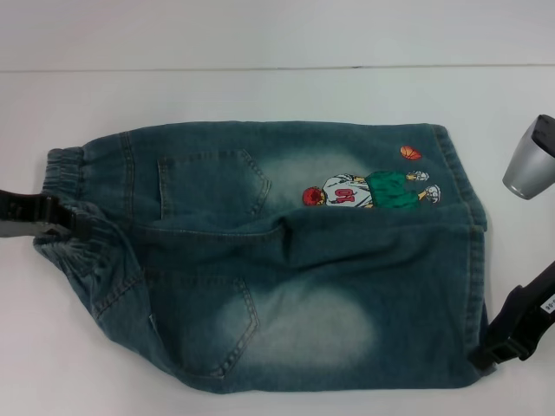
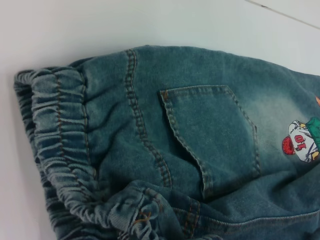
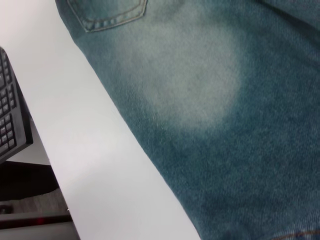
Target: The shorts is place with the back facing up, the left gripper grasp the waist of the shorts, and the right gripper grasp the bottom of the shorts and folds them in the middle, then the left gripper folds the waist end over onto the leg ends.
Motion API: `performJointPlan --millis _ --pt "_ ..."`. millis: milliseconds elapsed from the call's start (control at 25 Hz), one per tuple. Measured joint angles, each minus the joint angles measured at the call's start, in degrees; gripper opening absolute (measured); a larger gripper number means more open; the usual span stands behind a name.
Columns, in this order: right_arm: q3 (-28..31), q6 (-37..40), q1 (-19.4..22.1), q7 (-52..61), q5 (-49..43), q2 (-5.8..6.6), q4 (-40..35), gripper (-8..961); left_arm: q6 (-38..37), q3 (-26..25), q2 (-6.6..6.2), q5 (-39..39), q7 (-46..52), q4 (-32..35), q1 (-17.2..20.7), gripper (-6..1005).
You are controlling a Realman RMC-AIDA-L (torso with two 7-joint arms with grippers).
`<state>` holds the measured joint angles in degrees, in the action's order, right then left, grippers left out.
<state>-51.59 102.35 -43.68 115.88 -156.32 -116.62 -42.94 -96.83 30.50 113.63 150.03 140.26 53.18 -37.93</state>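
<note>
The blue faded denim shorts lie back up on the white table, with both patch pockets and the embroidered player showing. The ruffled waist is at the left and the leg ends are at the right. My left gripper is shut on the middle of the waist, and the band bunches up around it. My right gripper is closing on the near corner of the leg hem. A crease runs lengthwise through the middle of the shorts. The left wrist view shows the waist and one pocket close up.
A silver cylindrical arm part hangs at the right beside the far leg hem. In the right wrist view, the table's front edge runs beside the denim, and a black keyboard sits beyond it.
</note>
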Motion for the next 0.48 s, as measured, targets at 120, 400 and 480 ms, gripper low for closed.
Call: performJointPlan --millis 120,400,480 --pt "0.98 -0.48 0.15 -0.4 0.54 0.03 0.02 7 -0.07 -0.09 -0.03 -1.06 0.0 0.0 0.02 29" --pt "14.57 -4.33 2.74 -4.4 9.81 3.13 1.52 8 1.63 -4.53 -0.22 -5.09 0.34 -0.7 0.53 29" --pt "17.89 -7.02 3.98 -5.41 14.47 4.21 3.35 9 3.35 -6.96 -0.14 -5.73 0.4 -1.77 0.56 29"
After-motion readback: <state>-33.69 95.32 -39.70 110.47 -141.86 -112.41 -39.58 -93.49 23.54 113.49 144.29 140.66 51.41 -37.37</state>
